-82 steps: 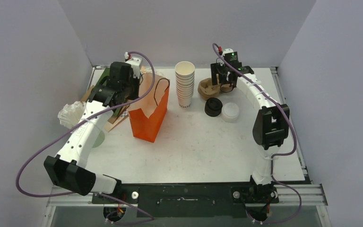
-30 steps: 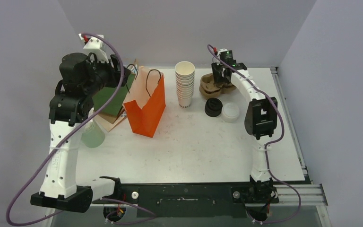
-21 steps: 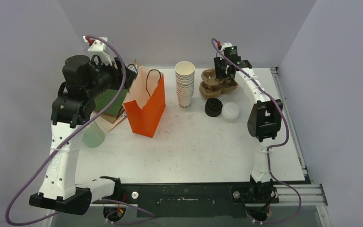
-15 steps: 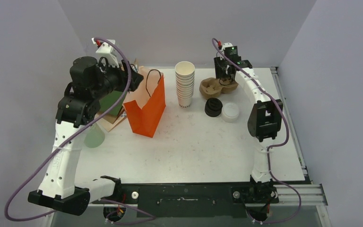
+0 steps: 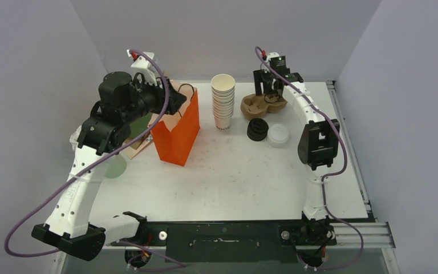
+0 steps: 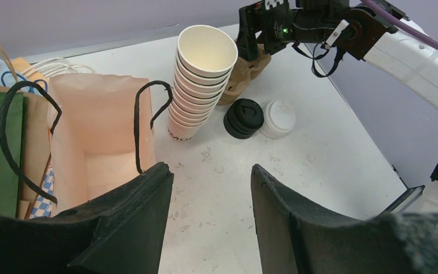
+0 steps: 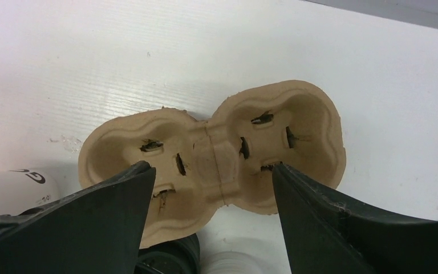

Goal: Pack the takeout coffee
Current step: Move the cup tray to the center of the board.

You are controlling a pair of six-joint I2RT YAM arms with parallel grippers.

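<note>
We cannot tell where any lidded coffee cup is. The right gripper (image 7: 210, 166) hangs with jaws spread and empty above the pulp cup carrier (image 7: 296, 125), which lies on the table (image 5: 234, 177). The left gripper (image 6: 210, 169), jaws apart and empty, hovers over the open orange bag (image 5: 177, 137), near the stack of lidless cups (image 6: 199, 80).

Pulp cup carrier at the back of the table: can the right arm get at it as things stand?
Probably yes. The right claw hangs open directly above the cup carrier, with nothing between them.
</note>
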